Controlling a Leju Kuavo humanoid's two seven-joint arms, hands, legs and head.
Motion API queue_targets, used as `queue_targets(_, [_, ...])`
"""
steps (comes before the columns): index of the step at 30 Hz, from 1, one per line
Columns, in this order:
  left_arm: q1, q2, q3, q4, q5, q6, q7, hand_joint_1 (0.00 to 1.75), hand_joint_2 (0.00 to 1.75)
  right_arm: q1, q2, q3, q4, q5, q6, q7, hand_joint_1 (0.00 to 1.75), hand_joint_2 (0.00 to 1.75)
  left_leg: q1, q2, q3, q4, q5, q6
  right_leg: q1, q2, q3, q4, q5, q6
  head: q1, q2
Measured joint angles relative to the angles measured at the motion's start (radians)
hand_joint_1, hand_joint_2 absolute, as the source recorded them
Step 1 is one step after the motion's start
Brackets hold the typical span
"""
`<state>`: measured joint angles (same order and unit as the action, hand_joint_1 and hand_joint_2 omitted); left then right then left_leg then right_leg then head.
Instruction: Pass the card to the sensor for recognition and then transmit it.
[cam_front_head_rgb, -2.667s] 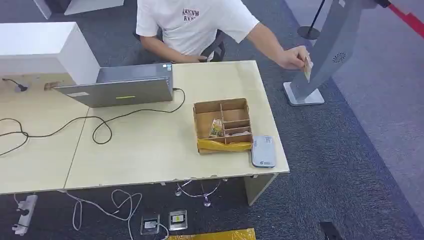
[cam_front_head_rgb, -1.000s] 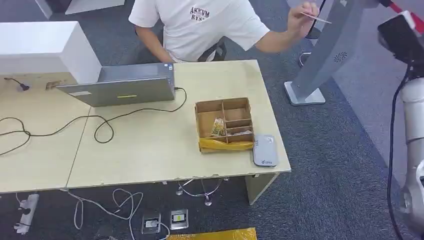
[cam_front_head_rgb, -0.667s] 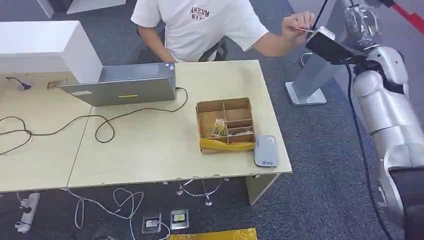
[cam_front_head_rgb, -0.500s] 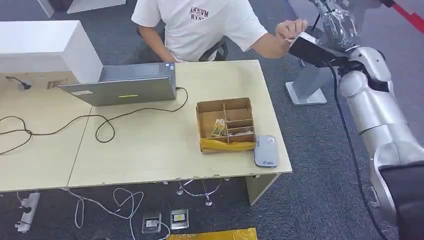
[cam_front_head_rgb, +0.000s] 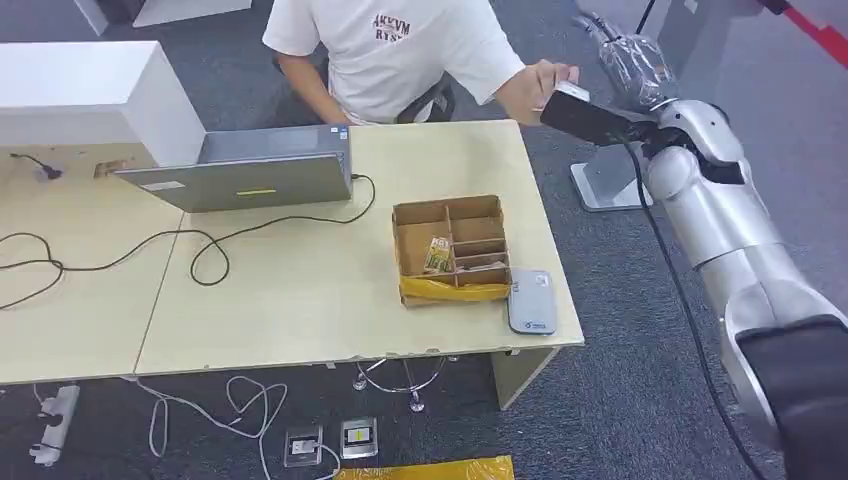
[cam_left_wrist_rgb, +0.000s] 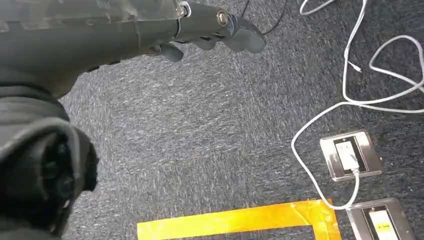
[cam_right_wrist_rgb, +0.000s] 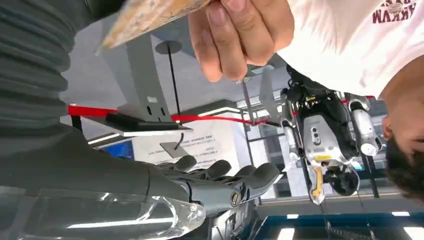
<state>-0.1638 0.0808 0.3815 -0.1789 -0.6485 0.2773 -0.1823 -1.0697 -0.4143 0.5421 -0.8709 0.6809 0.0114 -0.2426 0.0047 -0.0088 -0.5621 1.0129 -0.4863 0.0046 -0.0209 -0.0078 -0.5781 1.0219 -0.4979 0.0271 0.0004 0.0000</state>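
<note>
One person (cam_front_head_rgb: 400, 45), one laptop (cam_front_head_rgb: 240, 178), one divided cardboard box (cam_front_head_rgb: 446, 245), one card reader (cam_front_head_rgb: 529, 301), one card (cam_right_wrist_rgb: 150, 17), two floor sockets (cam_front_head_rgb: 326, 443).

The card (cam_right_wrist_rgb: 150, 15) is cut off by the right wrist picture's edge, and the person's hand (cam_right_wrist_rgb: 240, 35) covers one end. In the head view the right hand (cam_front_head_rgb: 632, 55) is partly hidden behind its black wrist camera (cam_front_head_rgb: 585, 115), so its hold seems unclear. The items in the cardboard box (cam_front_head_rgb: 447, 248) are too small to name.

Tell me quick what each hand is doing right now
Left hand: holds nothing, fingers extended, hanging over the carpet.
Right hand: open; the person's hand grips the card.
</note>
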Motion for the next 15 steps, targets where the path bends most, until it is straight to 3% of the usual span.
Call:
queue_targets(1, [0.000, 0.000, 0.000, 0.000, 0.000, 0.000, 0.001, 0.00, 0.00, -0.001, 0.000, 0.003, 0.000, 0.000, 0.002, 0.001, 1.45, 1.75, 0.000, 0.000, 0.000, 0.000, 0.000, 0.000, 0.000, 0.000, 0.000, 0.000, 0.000, 0.000, 0.000, 0.000])
queue_targets(2, [0.000, 0.001, 0.000, 0.000, 0.000, 0.000, 0.002, 0.00, 0.00, -0.002, 0.000, 0.005, 0.000, -0.001, 0.005, 0.003, 1.45, 1.75, 0.000, 0.000, 0.000, 0.000, 0.000, 0.000, 0.000, 0.000, 0.000, 0.000, 0.000, 0.000, 0.000, 0.000])
queue_targets(3, [0.000, 0.001, 0.000, 0.000, 0.000, 0.000, 0.003, 0.00, 0.00, -0.003, 0.000, 0.009, 0.000, -0.003, 0.009, 0.003, 1.75, 1.75, 0.000, 0.000, 0.000, 0.000, 0.000, 0.000, 0.000, 0.000, 0.000, 0.000, 0.000, 0.000, 0.000, 0.000])
queue_targets(15, [0.011, 0.001, 0.000, 0.001, 0.006, 0.002, 0.009, 0.00, 0.00, -0.009, 0.002, 0.026, 0.001, -0.017, 0.049, 0.009, 1.75, 1.75, 0.000, 0.000, 0.000, 0.000, 0.000, 0.000, 0.000, 0.000, 0.000, 0.000, 0.000, 0.000, 0.000, 0.000])
